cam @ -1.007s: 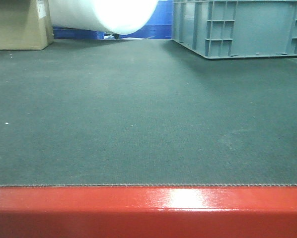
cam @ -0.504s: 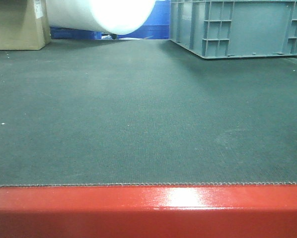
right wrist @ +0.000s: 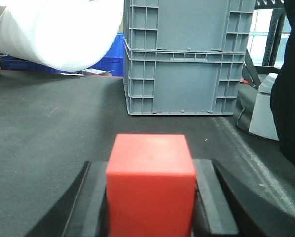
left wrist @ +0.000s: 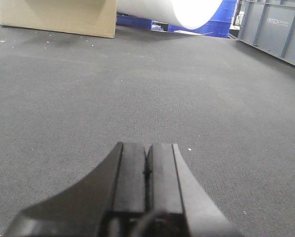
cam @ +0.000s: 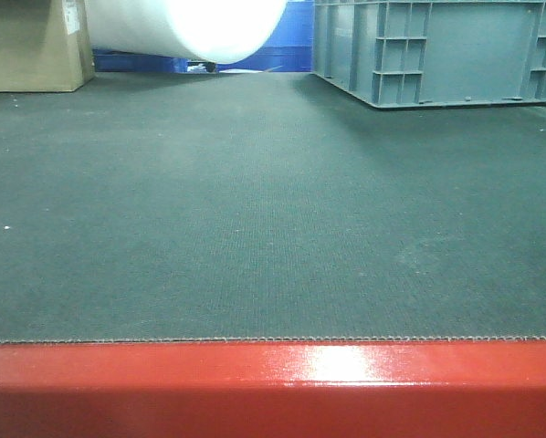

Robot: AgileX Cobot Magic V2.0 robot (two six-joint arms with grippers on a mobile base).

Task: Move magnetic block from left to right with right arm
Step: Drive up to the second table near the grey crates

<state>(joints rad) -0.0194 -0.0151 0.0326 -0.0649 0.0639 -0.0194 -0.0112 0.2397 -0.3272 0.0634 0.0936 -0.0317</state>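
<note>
The magnetic block (right wrist: 150, 185), a plain red cube, fills the bottom centre of the right wrist view. My right gripper (right wrist: 150, 197) is shut on it, one black finger pressed against each side face. It is held well above the dark mat (right wrist: 49, 128). In the left wrist view my left gripper (left wrist: 147, 163) is shut with its two pads touching and nothing between them, well above the mat (left wrist: 137, 84). Neither gripper nor the block shows in the front-facing view.
Stacked grey crates (right wrist: 187, 57) stand ahead of the right gripper, also seen at the back right (cam: 437, 50). A white roll (cam: 186, 27) and a cardboard box (cam: 31, 46) lie at the back left. A red bar (cam: 273, 388) edges the mat in front.
The front-facing view has shifted very slightly, so the background crate and roll sit a few pixels further left. Nothing else visibly changed.
</note>
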